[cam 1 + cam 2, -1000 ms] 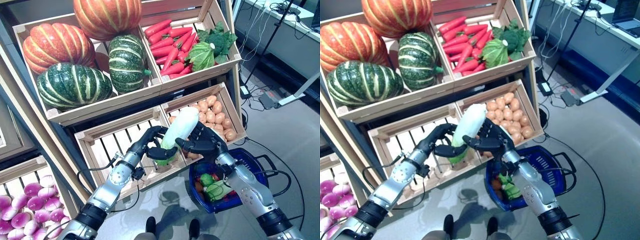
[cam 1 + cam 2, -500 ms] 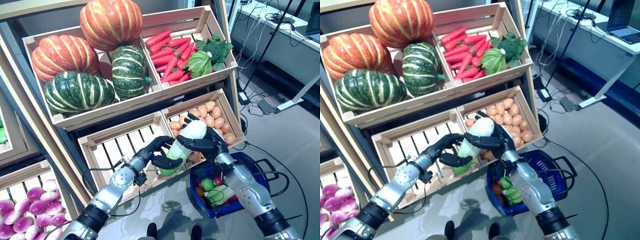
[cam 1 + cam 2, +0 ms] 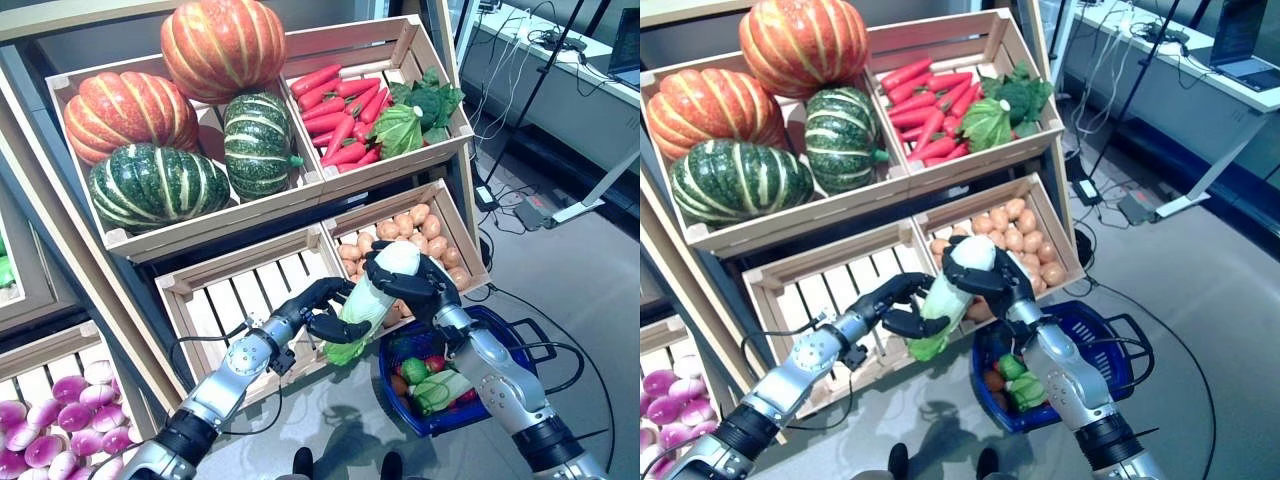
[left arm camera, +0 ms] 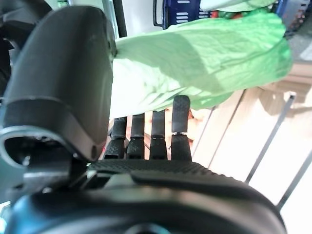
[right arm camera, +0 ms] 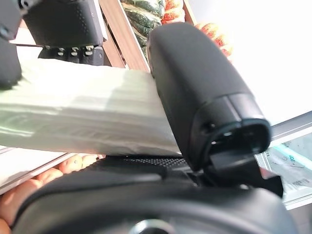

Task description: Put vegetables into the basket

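Note:
A long white cabbage with a green leafy end (image 3: 372, 300) is held slanted between both hands, in front of the wooden stand's lower crates. My left hand (image 3: 312, 312) is curled round its green lower end, seen in the left wrist view (image 4: 204, 58) under the thumb (image 4: 63, 73). My right hand (image 3: 420, 288) is curled over its white upper end (image 5: 73, 112). The blue basket (image 3: 505, 330) stands on the floor below and to the right of the cabbage, with green leafy vegetables (image 3: 440, 388) and a red one (image 3: 433, 362) in it.
The wooden stand (image 3: 250, 215) rises close behind both hands, with a slatted crate (image 3: 230, 295) behind the left hand and small round orange vegetables (image 3: 430, 232) right behind the right hand. Cables and a power strip (image 3: 520, 205) lie on the floor to the right.
My right hand has closed further over the cabbage's white top. The cabbage is still at about the same height, and its green end now reaches further past the crate's front edge.

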Tool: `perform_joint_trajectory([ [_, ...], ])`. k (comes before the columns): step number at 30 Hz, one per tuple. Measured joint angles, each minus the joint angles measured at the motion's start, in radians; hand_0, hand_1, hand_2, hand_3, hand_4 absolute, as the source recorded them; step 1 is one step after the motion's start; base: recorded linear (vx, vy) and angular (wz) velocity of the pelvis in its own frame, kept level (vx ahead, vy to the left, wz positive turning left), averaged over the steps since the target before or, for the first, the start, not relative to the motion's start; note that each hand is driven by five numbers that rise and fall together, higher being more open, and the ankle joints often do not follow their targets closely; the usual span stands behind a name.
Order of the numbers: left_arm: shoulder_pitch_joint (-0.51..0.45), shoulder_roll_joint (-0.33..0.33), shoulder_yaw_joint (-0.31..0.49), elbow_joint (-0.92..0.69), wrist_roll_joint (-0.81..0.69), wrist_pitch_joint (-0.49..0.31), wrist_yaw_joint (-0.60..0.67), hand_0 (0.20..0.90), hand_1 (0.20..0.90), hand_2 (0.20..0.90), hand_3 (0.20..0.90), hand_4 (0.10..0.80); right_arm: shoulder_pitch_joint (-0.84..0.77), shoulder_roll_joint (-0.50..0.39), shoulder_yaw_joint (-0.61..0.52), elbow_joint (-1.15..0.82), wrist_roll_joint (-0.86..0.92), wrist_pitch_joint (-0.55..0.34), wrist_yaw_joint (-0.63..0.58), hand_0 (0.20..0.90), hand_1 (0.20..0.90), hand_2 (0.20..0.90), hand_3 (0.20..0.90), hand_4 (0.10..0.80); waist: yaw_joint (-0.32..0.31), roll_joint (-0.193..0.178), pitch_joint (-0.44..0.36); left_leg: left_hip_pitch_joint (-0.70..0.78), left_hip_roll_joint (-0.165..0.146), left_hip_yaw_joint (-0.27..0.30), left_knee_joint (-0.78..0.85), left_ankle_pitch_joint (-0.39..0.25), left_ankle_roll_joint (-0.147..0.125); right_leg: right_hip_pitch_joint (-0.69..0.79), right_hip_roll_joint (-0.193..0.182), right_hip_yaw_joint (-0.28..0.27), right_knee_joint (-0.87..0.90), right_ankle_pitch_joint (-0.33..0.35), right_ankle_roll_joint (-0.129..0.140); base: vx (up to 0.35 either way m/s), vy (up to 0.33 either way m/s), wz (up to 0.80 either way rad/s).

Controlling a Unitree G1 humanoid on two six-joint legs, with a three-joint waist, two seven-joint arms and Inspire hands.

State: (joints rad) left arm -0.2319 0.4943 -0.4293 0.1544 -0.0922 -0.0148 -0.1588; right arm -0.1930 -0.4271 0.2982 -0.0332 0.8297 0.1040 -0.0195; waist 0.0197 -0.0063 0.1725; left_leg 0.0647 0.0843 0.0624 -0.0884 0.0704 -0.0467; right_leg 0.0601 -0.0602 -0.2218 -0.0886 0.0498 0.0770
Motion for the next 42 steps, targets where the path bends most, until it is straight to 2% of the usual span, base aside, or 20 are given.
perform_joint_trajectory([
  [7,0.001,0.004,0.001,-0.008,0.001,0.000,0.012,0.300,0.300,0.300,0.300,0.400,0.000,0.007,-0.001,0.001,0.002,-0.005,-0.001,0.300,0.300,0.300,0.300,0.400,0.001,-0.001,-0.005,0.000,0.000,-0.001,0.000,0.000,0.000,0.000,0.000,0.000,0.000,0.000,0.000,0.000,0.000,0.00],
  [8,0.001,0.004,0.001,-0.009,0.001,0.000,0.016,0.448,0.448,0.448,0.448,0.499,0.000,0.007,-0.001,0.001,0.002,-0.008,-0.001,0.300,0.300,0.300,0.300,0.400,0.001,-0.001,-0.005,0.000,0.000,-0.001,0.000,0.000,0.000,0.000,0.000,0.000,0.000,0.000,0.000,-0.034,-0.015,0.00],
  [9,0.002,0.004,0.001,-0.013,0.000,0.000,0.020,0.521,0.521,0.521,0.521,0.547,0.000,0.008,-0.001,0.001,0.002,-0.013,-0.001,0.300,0.300,0.300,0.300,0.400,0.001,-0.001,-0.005,-0.001,0.000,-0.001,0.000,0.000,0.000,0.000,0.000,0.000,0.000,0.000,0.000,0.000,0.000,0.00],
  [10,0.004,0.004,0.001,-0.018,-0.001,0.000,0.026,0.900,0.900,0.900,0.900,0.800,0.000,0.008,-0.001,0.001,0.002,-0.018,-0.001,0.300,0.300,0.300,0.300,0.400,0.001,-0.001,-0.005,0.000,0.000,-0.001,0.000,0.000,0.000,0.000,0.000,0.000,0.000,0.000,0.000,0.000,0.000,0.00],
  [18,0.040,-0.013,0.007,-0.060,-0.081,-0.001,0.106,0.900,0.900,0.900,0.900,0.800,0.000,0.017,-0.023,0.001,0.013,-0.027,-0.025,0.300,0.300,0.300,0.300,0.400,0.005,0.000,-0.007,-0.001,0.000,-0.002,0.000,0.000,0.000,0.000,0.000,-0.001,0.000,0.000,0.000,-0.004,-0.001,0.00],
  [22,0.042,-0.014,0.011,-0.066,-0.117,-0.002,0.107,0.900,0.900,0.900,0.900,0.800,0.001,0.016,-0.045,0.001,0.022,-0.028,-0.026,0.300,0.300,0.300,0.300,0.400,0.006,0.000,-0.007,-0.003,0.000,-0.002,0.000,0.000,0.000,-0.002,0.000,0.000,0.000,0.000,0.000,0.009,-0.004,0.00],
  [28,0.087,-0.016,0.108,-0.061,-0.205,0.000,0.107,0.900,0.900,0.900,0.900,0.800,0.004,0.011,-0.164,-0.004,0.095,-0.033,-0.032,0.300,0.300,0.300,0.300,0.400,-0.002,0.000,-0.007,-0.007,0.000,0.000,0.000,0.000,0.000,-0.008,0.000,0.002,0.000,0.000,0.000,0.005,-0.009,-0.01],
  [30,0.116,-0.016,0.137,-0.055,-0.249,0.005,0.105,0.900,0.900,0.900,0.900,0.800,0.009,0.012,-0.215,-0.003,0.120,-0.074,-0.055,0.300,0.300,0.300,0.300,0.400,-0.004,0.000,-0.007,-0.011,0.000,0.006,0.000,-0.001,0.001,-0.014,0.001,0.008,0.000,0.000,0.000,-0.033,-0.026,-0.06],
  [35,0.159,-0.016,0.141,-0.053,-0.282,0.024,0.083,0.900,0.900,0.900,0.900,0.800,0.019,0.015,-0.302,-0.003,0.124,-0.143,-0.113,0.300,0.300,0.300,0.300,0.400,-0.002,0.000,-0.007,-0.018,0.000,0.012,0.000,-0.002,0.002,-0.024,0.001,0.018,0.000,0.002,0.002,-0.025,-0.033,-0.04],
  [42,0.165,-0.017,0.150,-0.043,-0.356,0.031,0.053,0.900,0.900,0.900,0.900,0.800,0.062,0.015,-0.382,0.073,0.122,-0.206,-0.199,0.300,0.300,0.300,0.300,0.400,-0.003,-0.001,-0.007,-0.024,0.001,0.026,0.000,-0.002,0.002,-0.034,0.001,0.022,0.000,0.005,0.001,-0.007,-0.040,-0.03],
])
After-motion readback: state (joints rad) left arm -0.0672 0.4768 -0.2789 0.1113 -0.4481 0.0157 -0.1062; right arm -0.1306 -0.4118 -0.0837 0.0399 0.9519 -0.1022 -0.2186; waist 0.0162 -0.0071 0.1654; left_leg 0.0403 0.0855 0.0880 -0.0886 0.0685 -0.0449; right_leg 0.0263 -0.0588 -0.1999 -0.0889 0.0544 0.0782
